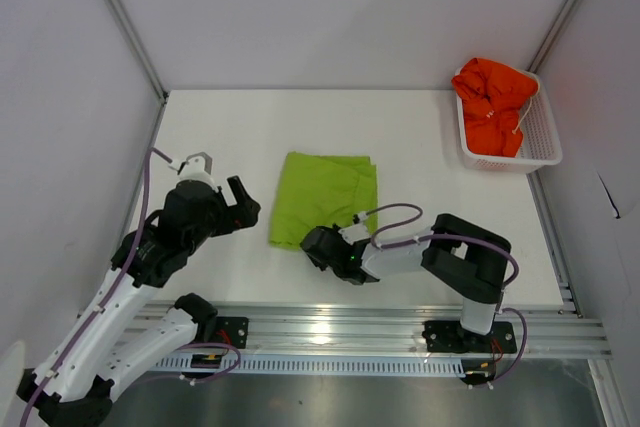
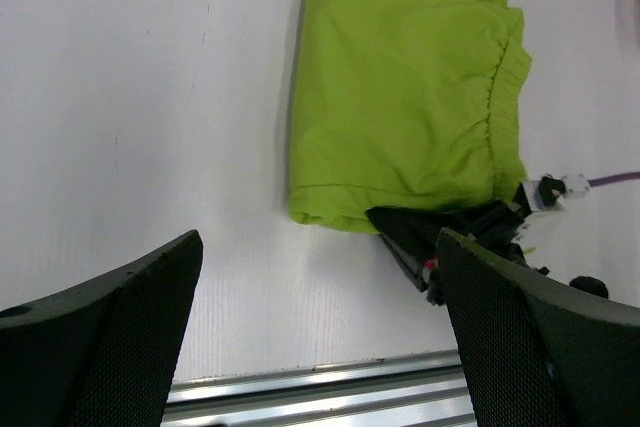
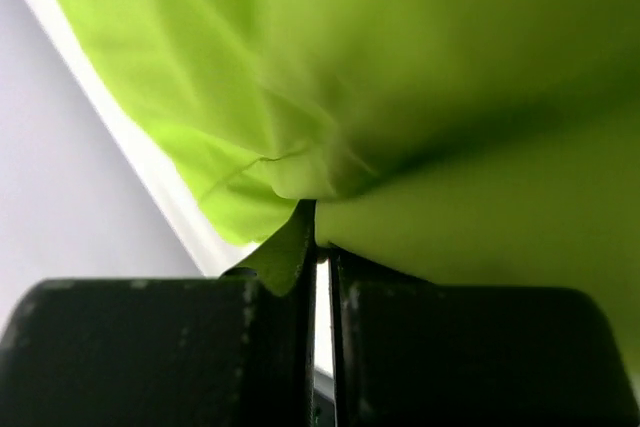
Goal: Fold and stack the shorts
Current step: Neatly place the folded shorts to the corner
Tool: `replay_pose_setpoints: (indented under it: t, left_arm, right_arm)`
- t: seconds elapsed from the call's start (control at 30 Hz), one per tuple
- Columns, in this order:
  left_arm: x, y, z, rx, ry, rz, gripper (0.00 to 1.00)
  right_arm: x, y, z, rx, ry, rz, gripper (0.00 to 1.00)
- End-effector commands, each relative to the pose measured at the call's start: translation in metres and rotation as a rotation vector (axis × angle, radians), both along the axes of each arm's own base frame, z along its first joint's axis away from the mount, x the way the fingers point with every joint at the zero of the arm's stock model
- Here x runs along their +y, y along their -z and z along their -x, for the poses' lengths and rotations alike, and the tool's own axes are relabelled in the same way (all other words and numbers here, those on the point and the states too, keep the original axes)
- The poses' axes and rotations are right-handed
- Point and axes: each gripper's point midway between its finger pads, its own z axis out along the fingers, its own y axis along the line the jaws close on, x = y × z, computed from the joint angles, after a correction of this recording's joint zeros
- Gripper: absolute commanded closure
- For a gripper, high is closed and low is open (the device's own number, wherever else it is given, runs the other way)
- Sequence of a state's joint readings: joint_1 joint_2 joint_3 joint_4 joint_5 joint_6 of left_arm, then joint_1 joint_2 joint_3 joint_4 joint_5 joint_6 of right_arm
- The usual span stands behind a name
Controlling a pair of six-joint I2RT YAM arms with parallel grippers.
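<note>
The lime green shorts (image 1: 322,195) lie folded flat in the middle of the table. My right gripper (image 1: 316,243) sits at their near edge, shut on a pinch of the green fabric (image 3: 300,237). In the left wrist view the green shorts (image 2: 400,97) show at upper right, with the right gripper (image 2: 440,232) at their near corner. My left gripper (image 1: 222,187) hovers open to the left of the shorts, nothing between its fingers (image 2: 110,337). The orange-red shorts (image 1: 492,102) lie bunched in the white mesh basket (image 1: 540,142) at the back right.
Grey enclosure walls stand on the left, back and right sides. An aluminium rail (image 1: 380,332) runs along the near table edge, also seen as the rail (image 2: 320,392) in the left wrist view. A purple cable (image 1: 395,212) loops over the right arm.
</note>
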State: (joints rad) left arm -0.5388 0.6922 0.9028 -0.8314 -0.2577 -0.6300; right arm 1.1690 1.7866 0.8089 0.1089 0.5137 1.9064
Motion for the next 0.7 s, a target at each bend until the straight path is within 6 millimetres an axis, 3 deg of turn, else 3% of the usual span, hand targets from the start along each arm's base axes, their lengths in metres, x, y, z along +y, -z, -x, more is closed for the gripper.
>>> replay_pose_setpoints:
  t: [0.0,0.1,0.17,0.2,0.27,0.3,0.33,0.4,0.43,0.53,0.57,0.67]
  left_arm:
    - [0.007,-0.02,-0.004,-0.049,-0.018,-0.017,0.01]
    - [0.008,-0.026,-0.005,-0.062,-0.027,-0.017,0.01]
    - [0.009,-0.026,-0.006,-0.066,-0.029,-0.018,0.01]
    - [0.009,-0.024,-0.006,-0.063,-0.03,-0.018,0.01]
    - [0.008,-0.023,-0.007,-0.061,-0.029,-0.017,0.01]
    - [0.007,-0.019,-0.007,-0.054,-0.027,-0.018,0.01]
    - [0.006,-0.019,-0.007,-0.057,-0.025,-0.014,0.01]
    - [0.004,-0.013,-0.008,-0.049,-0.02,-0.011,0.01]
    - [0.003,-0.013,-0.01,-0.053,-0.02,-0.006,0.01]
    - [-0.002,-0.007,-0.013,-0.039,-0.01,-0.003,0.01]
    - [-0.003,-0.007,-0.013,-0.036,-0.008,-0.001,0.01]
    - [-0.003,-0.004,-0.014,-0.031,-0.004,-0.014,0.01]
  right_arm:
    - [0.056,-0.011,0.02,-0.036,-0.268,0.01,1.0]
    - [0.091,-0.02,0.059,-0.106,-0.511,-0.012,1.0]
    - [0.09,-0.015,0.076,-0.148,-0.65,0.056,1.0]
    - [0.086,-0.017,0.084,-0.157,-0.696,0.079,1.0]
    - [0.058,0.005,0.103,-0.117,-0.775,0.168,1.0]
    - [0.048,0.001,0.108,-0.131,-0.801,0.17,1.0]
    - [0.019,0.023,0.115,-0.086,-0.815,0.215,1.0]
    - [-0.01,0.034,0.112,-0.054,-0.795,0.228,1.0]
    - [-0.033,0.04,0.102,-0.019,-0.766,0.229,1.0]
    - [-0.058,0.042,0.081,-0.015,-0.778,0.28,1.0]
    - [-0.061,0.036,0.061,-0.03,-0.743,0.301,1.0]
    - [-0.071,0.034,0.036,-0.033,-0.762,0.398,0.96]
